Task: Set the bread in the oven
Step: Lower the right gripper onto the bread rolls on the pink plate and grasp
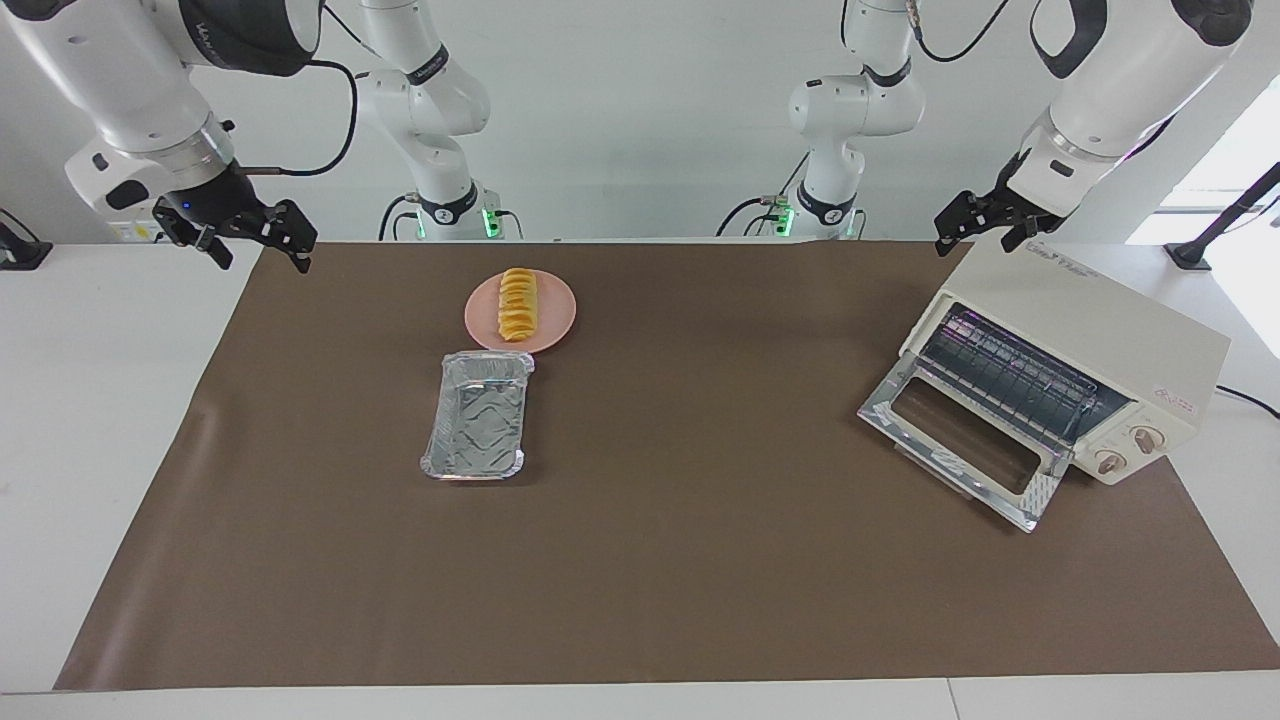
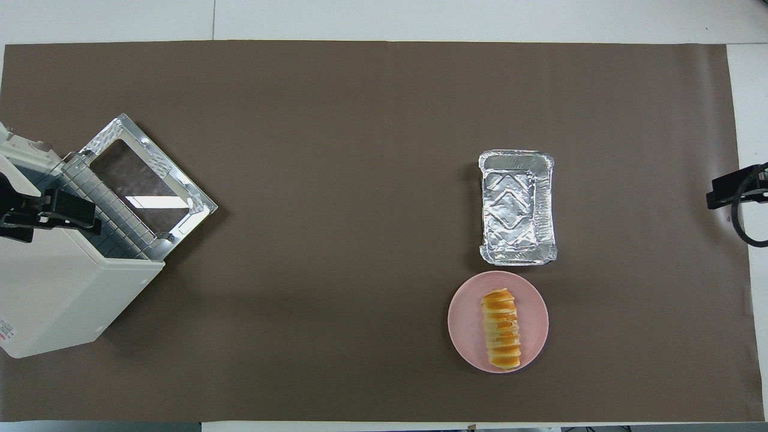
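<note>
Only the facing view shows the oven's [image 1: 1075,370] two knobs [image 1: 1130,450].

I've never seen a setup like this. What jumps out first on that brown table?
A golden bread lies on a pink plate toward the right arm's end, touching nothing else, with a foil tray just farther from the robots. At the left arm's end, a cream oven stands with its glass door dropped open.
</note>
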### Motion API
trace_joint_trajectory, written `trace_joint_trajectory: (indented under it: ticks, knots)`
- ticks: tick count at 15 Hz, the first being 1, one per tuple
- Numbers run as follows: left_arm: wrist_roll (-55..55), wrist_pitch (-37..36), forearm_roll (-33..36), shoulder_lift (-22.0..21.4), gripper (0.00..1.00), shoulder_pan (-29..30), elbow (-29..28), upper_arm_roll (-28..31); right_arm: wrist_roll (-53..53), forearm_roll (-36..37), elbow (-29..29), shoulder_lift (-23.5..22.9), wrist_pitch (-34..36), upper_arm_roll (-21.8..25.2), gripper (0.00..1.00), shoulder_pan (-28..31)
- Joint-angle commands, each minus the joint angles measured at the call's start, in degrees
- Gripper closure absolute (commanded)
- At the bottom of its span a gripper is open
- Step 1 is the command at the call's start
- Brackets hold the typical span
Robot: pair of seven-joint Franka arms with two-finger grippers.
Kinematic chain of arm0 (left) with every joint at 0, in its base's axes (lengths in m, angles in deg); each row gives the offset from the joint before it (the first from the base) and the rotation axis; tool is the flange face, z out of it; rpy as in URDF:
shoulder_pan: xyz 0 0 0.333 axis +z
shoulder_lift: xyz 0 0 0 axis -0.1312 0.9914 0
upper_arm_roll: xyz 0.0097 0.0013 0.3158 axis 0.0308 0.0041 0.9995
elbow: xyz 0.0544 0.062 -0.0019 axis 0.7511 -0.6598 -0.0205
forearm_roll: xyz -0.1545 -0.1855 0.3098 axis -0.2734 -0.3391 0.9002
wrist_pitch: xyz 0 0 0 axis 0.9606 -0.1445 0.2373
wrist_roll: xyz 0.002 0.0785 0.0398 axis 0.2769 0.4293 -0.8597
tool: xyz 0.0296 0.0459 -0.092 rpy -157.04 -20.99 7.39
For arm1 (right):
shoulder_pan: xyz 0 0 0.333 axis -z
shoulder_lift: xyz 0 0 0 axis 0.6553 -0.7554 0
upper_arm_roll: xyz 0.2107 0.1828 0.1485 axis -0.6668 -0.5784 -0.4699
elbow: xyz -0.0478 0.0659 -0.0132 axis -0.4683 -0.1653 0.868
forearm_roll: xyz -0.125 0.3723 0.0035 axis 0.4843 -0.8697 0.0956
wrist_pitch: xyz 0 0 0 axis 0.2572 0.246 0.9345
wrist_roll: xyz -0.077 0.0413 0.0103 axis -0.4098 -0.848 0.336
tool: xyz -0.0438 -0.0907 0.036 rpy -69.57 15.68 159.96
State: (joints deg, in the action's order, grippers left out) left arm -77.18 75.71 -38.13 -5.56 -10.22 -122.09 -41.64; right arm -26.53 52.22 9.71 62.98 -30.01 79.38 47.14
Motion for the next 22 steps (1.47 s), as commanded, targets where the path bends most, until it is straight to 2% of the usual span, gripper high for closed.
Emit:
trace_joint_trajectory:
  ticks: [1, 7, 11, 13, 17, 21, 22]
  knots:
    - [0.42, 0.89, 1.02, -0.97, 0.0, -0.13, -0.85, 0.11, 0.41, -1.09, -0.01, 0.4, 0.81, 0.05, 0.0, 0.13]
    - [0.42, 0.89, 1.11, -0.97, 0.0, -0.13, -0.94, 0.02, 0.33, -1.09, 0.43, 0.67, 0.9, -0.04, 0.0, -0.4]
    - [0.42, 0.89, 1.02, -0.97, 0.0, -0.13, -0.94, 0.11, 0.76, -1.35, 5.08, 3.03, 0.72, -0.57, 0.0, -1.19]
    - [0.42, 0.89, 1.11, -0.97, 0.0, -0.13, -0.94, 0.11, 1.11, -1.53, 9.11, 4.61, -2.42, -0.57, 0.0, -3.99]
    - [0.51, 0.89, 1.11, -0.97, 0.0, -0.13, -0.94, 0.02, 4.36, -8.29, 25.44, 9.36, -11.13, -0.65, 0.0, -10.13]
    - [0.42, 0.89, 1.11, -0.97, 0.0, -0.13, -0.85, 0.02, 12.0, -9.35, 35.3, 9.28, -19.13, -0.92, 0.0, -18.05]
    - [0.42, 0.89, 1.11, -0.97, 0.0, -0.13, -0.94, 0.02, 13.41, -12.14, 38.2, 9.63, -21.23, -0.92, 0.0, -19.98]
